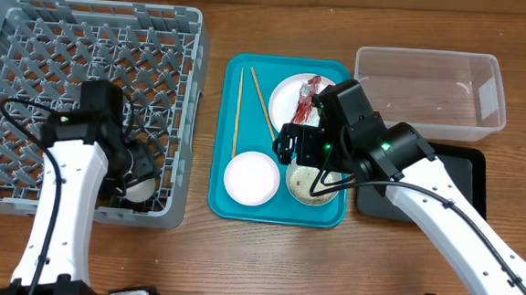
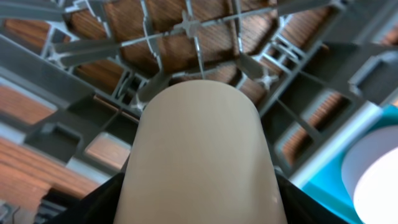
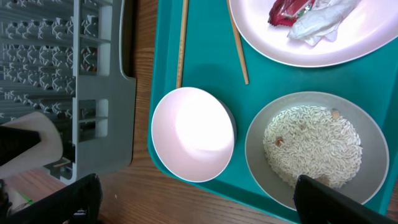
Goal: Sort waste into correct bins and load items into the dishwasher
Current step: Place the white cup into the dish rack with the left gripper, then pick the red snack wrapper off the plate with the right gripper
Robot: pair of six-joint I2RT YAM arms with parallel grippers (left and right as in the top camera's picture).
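My left gripper [image 1: 138, 182] is low inside the grey dish rack [image 1: 98, 9], shut on a whitish cup [image 2: 198, 143] near the rack's front right corner. My right gripper [image 3: 208, 205] is wide open and empty, hovering over the front of the teal tray [image 1: 222, 195]. Below it are the small white bowl [image 3: 193, 134] and the grey bowl [image 3: 256, 146] holding rice grains [image 3: 311, 143]. The round plate [image 3: 280, 53] carries the red wrapper [image 3: 285, 9] and the white napkin [image 3: 320, 18]. Two chopsticks [image 1: 238, 109] lie on the tray's left half.
The clear tub [image 1: 431, 55] stands at the back right. The black tray [image 1: 467, 169] lies in front of it, partly under my right arm. The rack's wall [image 3: 93, 93] is close to the tray's left edge.
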